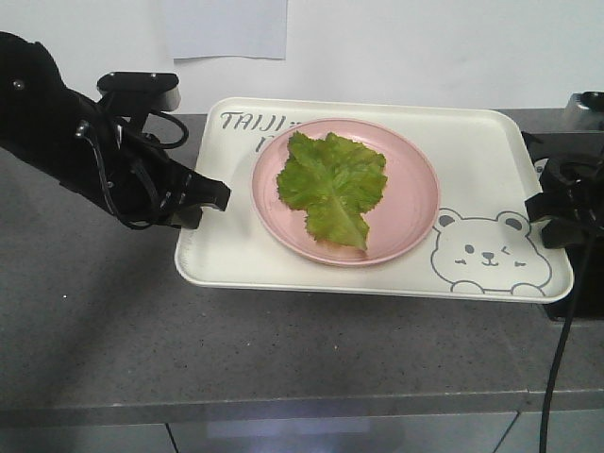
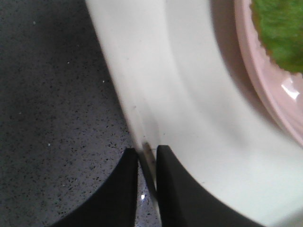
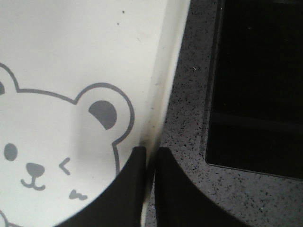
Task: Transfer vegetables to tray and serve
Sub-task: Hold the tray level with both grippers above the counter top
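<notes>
Across the middle of the front view we see the cream tray [image 1: 472, 151] held up above the grey counter [image 1: 94, 330], its "TAIJI" lettering partly hidden by the pink plate [image 1: 415, 198] at its centre, where the lettuce leaf [image 1: 332, 184] lies. Our left gripper [image 1: 209, 196] at centre left is clenched on the tray's left rim and our right gripper [image 3: 150, 156] pinches the right rim beside the bear drawing [image 1: 491, 253]. In the front view the right arm is cut off at the right edge.
</notes>
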Available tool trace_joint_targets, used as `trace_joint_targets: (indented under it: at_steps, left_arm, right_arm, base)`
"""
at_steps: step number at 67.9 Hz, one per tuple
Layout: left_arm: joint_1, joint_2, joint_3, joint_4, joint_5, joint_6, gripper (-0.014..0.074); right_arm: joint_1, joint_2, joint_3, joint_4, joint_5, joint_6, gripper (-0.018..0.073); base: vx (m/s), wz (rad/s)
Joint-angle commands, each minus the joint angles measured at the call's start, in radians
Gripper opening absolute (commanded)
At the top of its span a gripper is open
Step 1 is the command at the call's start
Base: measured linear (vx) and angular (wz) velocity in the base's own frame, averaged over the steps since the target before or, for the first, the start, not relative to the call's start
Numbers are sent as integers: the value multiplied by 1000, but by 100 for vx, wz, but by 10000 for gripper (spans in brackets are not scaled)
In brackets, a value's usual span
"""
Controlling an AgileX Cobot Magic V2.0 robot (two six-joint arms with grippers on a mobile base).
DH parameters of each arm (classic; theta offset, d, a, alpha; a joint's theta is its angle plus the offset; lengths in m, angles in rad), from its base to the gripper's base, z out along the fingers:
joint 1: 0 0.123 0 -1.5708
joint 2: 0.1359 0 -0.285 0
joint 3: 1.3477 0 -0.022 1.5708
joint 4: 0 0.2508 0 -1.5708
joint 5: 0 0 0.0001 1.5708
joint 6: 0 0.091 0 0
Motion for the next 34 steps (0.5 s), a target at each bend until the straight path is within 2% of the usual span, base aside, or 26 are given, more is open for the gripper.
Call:
trace_joint_targets:
  at_steps: [1,34]
  left_arm:
    - [-25,-46,-30,-140,-107,24,-6]
    - [-25,-46,-30,-140,-107,24,-6]
  right_arm:
    - [17,-38,-35,152,5,-38,-6]
    - [17,-38,-35,152,5,-38,-6]
  base:
    - [6,3]
    - [6,2]
